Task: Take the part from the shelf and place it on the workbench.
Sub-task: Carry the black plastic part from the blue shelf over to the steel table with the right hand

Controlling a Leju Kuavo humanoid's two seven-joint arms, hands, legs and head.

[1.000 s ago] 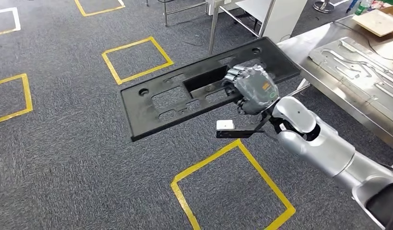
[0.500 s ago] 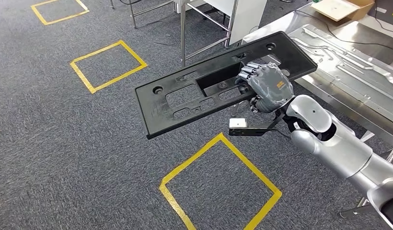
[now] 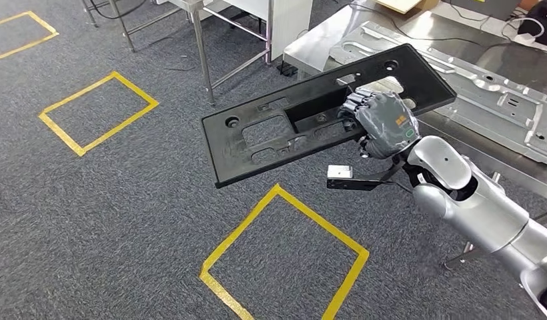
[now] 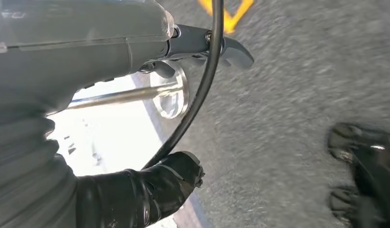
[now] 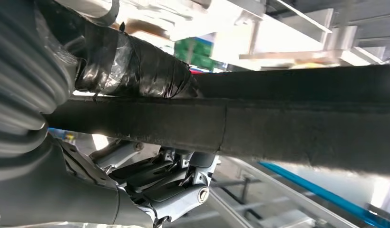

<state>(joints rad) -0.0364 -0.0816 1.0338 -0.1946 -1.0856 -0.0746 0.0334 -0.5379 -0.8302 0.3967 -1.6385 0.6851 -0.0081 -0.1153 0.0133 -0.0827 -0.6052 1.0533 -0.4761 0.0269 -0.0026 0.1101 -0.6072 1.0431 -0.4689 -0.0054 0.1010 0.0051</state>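
One long black plastic panel (image 3: 324,113) grasped mid-air by the right robot hand (image 3: 384,123).
Its long axis runs lower left to upper right, far end overlapping the steel surface (image 3: 311,41) at upper right; left robot hand (image 4: 136,194) state unclear.

Flat black panel part (image 3: 284,130) with cutouts, tilted, held in air beside steel workbench (image 3: 311,43).

No text, label or number is legible; an orange mark on the right hand (image 3: 384,125) is unreadable.
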